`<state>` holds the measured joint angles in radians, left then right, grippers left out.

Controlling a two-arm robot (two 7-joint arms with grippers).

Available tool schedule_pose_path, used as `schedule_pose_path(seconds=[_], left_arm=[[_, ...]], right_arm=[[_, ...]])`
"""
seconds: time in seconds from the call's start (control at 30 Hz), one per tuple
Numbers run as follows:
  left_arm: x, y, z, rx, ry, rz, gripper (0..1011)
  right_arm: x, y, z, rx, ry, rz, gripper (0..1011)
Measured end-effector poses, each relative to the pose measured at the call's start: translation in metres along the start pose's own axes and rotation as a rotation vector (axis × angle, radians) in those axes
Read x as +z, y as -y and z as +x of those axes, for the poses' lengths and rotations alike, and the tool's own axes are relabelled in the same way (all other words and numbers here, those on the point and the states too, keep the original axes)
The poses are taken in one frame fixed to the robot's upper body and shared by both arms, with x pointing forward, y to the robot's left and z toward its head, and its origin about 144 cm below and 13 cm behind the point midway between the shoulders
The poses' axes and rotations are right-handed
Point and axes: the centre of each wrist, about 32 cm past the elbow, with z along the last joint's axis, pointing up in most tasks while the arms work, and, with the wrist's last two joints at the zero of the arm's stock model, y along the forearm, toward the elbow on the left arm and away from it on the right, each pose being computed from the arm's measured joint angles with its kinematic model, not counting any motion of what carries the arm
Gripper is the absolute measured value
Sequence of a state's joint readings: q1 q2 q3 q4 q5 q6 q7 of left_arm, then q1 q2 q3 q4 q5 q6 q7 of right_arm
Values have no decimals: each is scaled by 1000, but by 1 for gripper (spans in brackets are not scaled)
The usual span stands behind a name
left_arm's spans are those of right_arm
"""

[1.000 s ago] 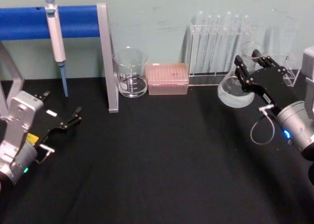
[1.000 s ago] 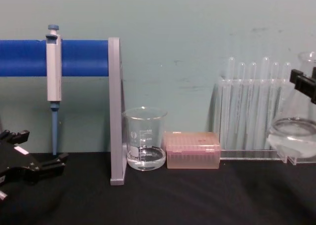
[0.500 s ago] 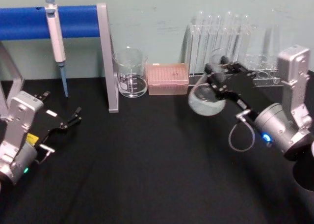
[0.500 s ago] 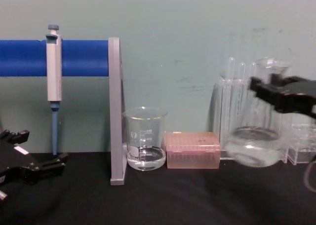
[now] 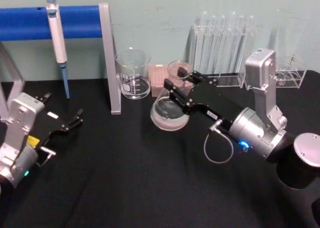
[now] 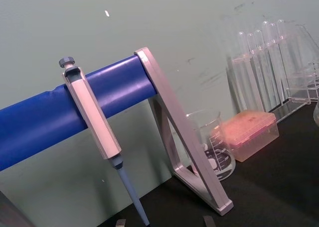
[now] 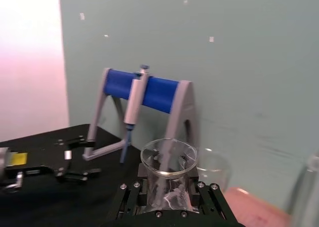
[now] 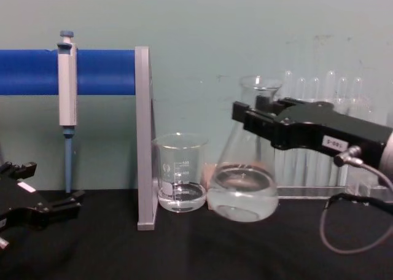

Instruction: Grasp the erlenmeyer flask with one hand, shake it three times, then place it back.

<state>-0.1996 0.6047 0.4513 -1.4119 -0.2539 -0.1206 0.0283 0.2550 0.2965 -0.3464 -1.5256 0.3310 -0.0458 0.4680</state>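
Observation:
The erlenmeyer flask (image 5: 169,114) is clear glass with some clear liquid in its wide base (image 8: 242,194). My right gripper (image 5: 181,86), the hand, is shut on its neck just under the flared rim (image 7: 168,156), also seen from the side in the chest view (image 8: 258,117). The flask hangs slightly tilted, in front of the pink box and right of the beaker. From these views I cannot tell whether its base touches the black table. My left gripper (image 5: 64,107) rests open and idle at the table's left side (image 8: 48,191).
A glass beaker (image 5: 133,74) with a little liquid stands close to the flask's left. Behind the flask sits a pink tip box (image 5: 158,77). A test tube rack (image 5: 220,43) lines the back right. A pipette (image 5: 56,30) hangs on the blue stand, whose grey leg (image 5: 111,58) is left of the beaker.
My right gripper has swung the flask leftward, from beside the test tube rack to in front of the pink box by the beaker. The left arm has not moved.

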Motion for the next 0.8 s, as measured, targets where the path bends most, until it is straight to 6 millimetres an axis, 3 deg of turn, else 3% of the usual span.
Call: schedule_pose_path(seconds=[0.4, 0.8], left_arm=[[0, 0, 0, 0, 0, 0, 1001], [0, 0, 0, 0, 0, 0, 1001]], right_arm=[[-2, -4, -1, 41, -3, 3, 449], [-4, 16, 18, -156, 4, -2, 450]])
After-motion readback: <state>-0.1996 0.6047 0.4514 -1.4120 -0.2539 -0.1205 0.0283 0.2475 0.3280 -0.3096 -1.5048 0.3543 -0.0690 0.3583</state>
